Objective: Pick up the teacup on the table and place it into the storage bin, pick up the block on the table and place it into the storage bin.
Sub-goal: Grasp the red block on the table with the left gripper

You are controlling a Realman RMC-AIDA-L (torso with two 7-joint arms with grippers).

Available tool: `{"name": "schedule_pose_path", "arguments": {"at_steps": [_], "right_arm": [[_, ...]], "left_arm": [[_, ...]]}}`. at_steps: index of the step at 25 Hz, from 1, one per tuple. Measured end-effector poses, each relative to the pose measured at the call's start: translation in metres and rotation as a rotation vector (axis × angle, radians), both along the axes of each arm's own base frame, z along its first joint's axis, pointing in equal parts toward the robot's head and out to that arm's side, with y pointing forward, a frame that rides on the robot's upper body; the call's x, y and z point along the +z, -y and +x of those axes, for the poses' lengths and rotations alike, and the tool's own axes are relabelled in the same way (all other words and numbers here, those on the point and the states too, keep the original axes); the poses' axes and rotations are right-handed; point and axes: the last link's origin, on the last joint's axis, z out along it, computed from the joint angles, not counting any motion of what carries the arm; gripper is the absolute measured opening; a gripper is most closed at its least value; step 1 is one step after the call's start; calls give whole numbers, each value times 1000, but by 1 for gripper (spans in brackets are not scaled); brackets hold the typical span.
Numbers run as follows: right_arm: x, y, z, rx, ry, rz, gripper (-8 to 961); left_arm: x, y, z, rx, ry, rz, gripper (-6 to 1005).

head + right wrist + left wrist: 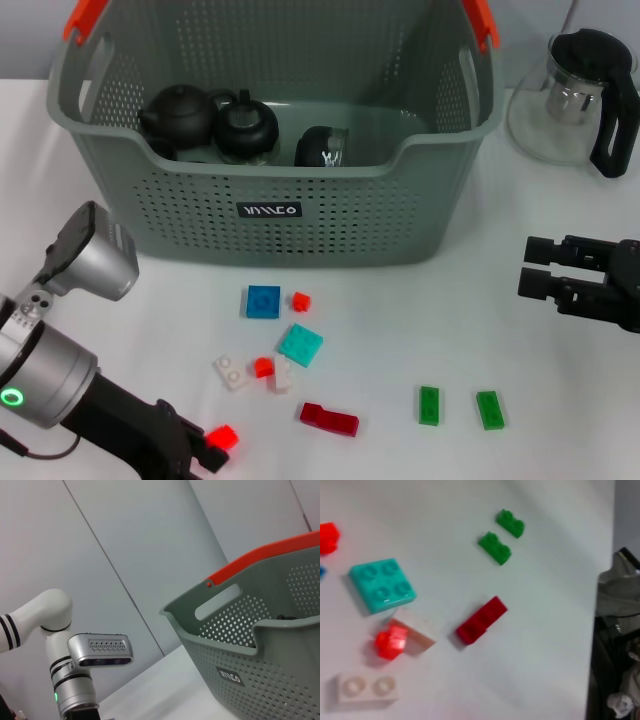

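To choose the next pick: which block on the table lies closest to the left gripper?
The small bright red block, right beside the left gripper; the dark red long block lies farther off.

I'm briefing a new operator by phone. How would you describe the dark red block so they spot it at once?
Start at the storage bin, then look at the blocks scattered on the white table in front of it. The dark red block lies nearest the front edge, left of the two green blocks. It is the only long, dark red one; the other reds are small, bright cubes.
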Motion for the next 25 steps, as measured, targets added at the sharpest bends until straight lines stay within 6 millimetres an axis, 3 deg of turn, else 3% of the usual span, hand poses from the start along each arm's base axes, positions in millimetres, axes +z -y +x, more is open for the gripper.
{"name": "schedule_pose_path", "arguments": {"at_steps": [12, 25], "right_arm": [[1, 0, 0, 2, 2, -1, 674], [-2, -1, -3, 10, -6, 0, 674]], "left_arm": [[28, -23, 0, 11, -11, 139, 704], [24, -19, 3, -239, 73, 204, 702]]}}
